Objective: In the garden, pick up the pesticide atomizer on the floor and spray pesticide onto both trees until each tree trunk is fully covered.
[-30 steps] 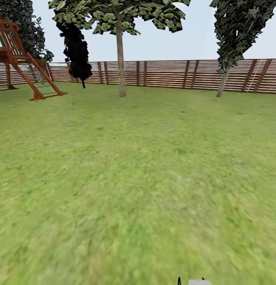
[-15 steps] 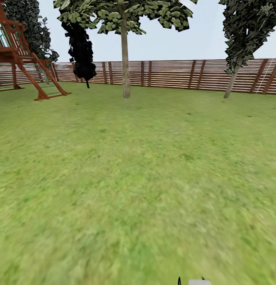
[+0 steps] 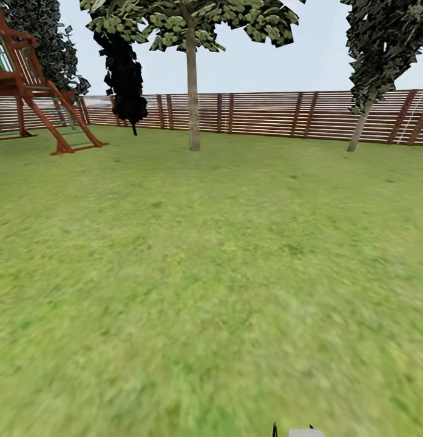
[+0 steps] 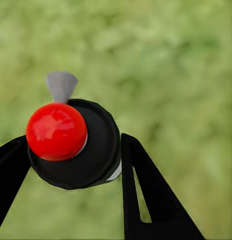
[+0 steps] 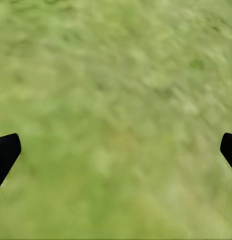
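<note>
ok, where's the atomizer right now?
In the left wrist view the atomizer sits clamped between the left gripper fingers, red top toward the camera, above blurred lawn.

A back garden. A wide lawn (image 3: 211,273) runs to a brown slat fence (image 3: 266,114), with trees (image 3: 192,79) along it. A wooden playhouse (image 3: 29,85) stands at one side.

A wide green lawn (image 3: 211,273) is seen, backed by a slatted wooden fence (image 3: 266,114), with a grey-trunked tree (image 3: 192,91) and a wooden playhouse (image 3: 29,85).
</note>
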`<state>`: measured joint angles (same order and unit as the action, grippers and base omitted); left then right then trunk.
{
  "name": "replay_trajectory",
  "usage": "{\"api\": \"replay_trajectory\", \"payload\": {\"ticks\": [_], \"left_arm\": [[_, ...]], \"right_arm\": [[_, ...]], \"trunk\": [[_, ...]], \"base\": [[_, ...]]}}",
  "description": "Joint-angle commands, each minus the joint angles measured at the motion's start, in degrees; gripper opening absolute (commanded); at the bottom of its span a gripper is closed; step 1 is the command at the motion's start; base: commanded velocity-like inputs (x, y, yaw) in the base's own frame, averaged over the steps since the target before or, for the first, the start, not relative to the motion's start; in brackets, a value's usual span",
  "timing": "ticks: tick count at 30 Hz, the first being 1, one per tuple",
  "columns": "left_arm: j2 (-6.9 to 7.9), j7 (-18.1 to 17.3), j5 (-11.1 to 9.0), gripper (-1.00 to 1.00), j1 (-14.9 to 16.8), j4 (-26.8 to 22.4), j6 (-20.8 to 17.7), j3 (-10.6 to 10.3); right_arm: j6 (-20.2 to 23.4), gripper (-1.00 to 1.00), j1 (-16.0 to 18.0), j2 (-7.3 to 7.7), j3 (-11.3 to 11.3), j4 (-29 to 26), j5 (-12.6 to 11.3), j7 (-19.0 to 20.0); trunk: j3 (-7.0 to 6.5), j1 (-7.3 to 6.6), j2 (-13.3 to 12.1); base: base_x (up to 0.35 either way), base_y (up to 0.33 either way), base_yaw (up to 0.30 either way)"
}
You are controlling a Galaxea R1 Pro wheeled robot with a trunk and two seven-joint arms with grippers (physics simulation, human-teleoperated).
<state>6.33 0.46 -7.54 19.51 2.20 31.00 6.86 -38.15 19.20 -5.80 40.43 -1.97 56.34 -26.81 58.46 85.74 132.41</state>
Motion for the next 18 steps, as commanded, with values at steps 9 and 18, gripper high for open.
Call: {"api": "replay_trajectory", "payload": {"ticks": [9,18], "left_arm": [[0.0,0.0,0.0,-1.0,0.0,0.0,0.0,0.1],[0.01,0.1,0.0,-1.0,0.0,0.0,-0.1,0.1]], "right_arm": [[0.0,1.0,0.0,0.07,0.0,0.0,0.0,0.0],[0.0,1.0,0.0,0.04,-0.1,0.0,0.1,0.0]], "trunk": [[0.0,0.0,0.0],[0.0,0.0,0.0]], "base": [[0.339,0.0,0.162],[0.339,0.0,0.003]]}}
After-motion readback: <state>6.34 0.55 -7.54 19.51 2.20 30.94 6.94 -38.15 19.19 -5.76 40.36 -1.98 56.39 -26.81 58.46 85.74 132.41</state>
